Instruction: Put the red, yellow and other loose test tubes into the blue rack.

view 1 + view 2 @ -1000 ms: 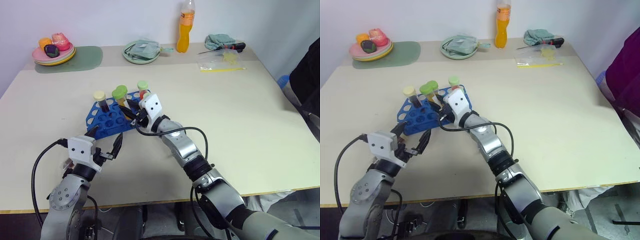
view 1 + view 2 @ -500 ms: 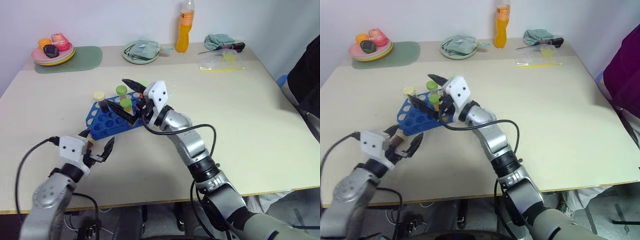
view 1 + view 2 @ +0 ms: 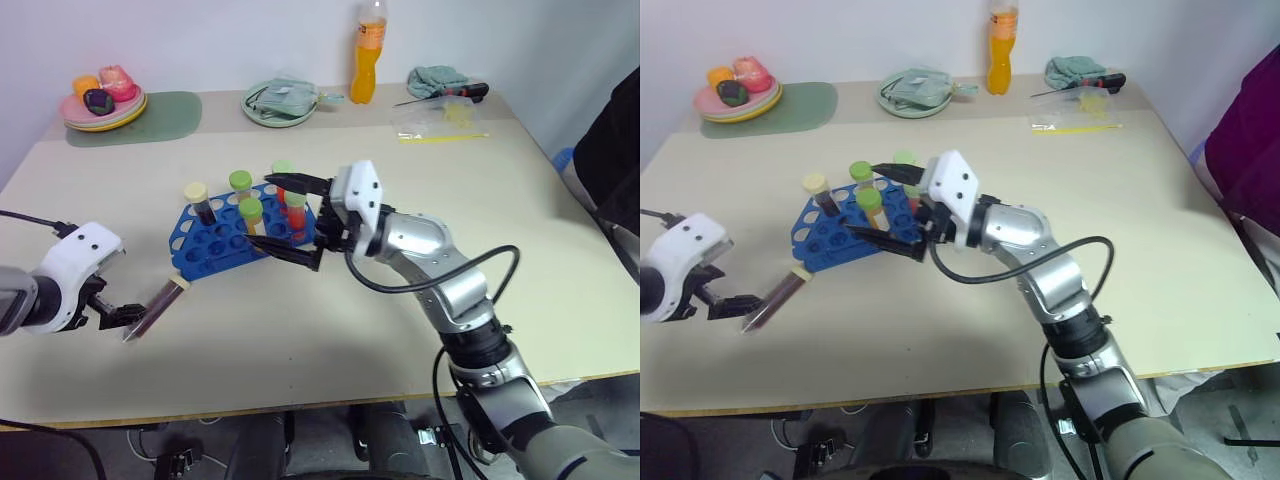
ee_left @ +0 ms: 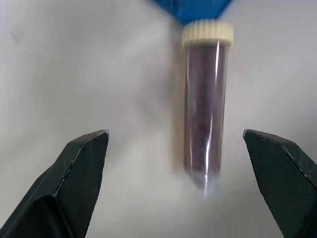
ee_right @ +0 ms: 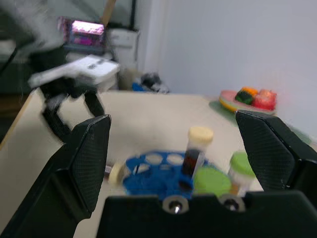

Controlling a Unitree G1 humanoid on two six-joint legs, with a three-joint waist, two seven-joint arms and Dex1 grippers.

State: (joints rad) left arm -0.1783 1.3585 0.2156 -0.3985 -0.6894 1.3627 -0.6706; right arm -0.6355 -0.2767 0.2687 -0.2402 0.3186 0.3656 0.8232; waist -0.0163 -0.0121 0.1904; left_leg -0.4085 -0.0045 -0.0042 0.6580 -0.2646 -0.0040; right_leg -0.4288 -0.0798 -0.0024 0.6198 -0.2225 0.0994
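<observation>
Nearby, orange bottle (image 3: pixel 370 53), plates (image 3: pixel 104 103), cloth (image 3: pixel 438 79), plastic bag (image 3: pixel 442 123)

Beige table (image 3: pixel 560 250) against a plain white wall (image 3: pixel 200 40) — evenly lit, soft shadows.

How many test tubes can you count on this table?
6. Five stand in the blue rack: cream-capped tube, two green-capped tubes, pale-capped tube, red-filled tube. One dark tube lies loose beside the rack. The right tool may hide more.

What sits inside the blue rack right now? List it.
The blue rack holds upright capped tubes: one cream-capped dark tube and several green-capped tubes. The right jaws hide part of the red-filled tube.
</observation>
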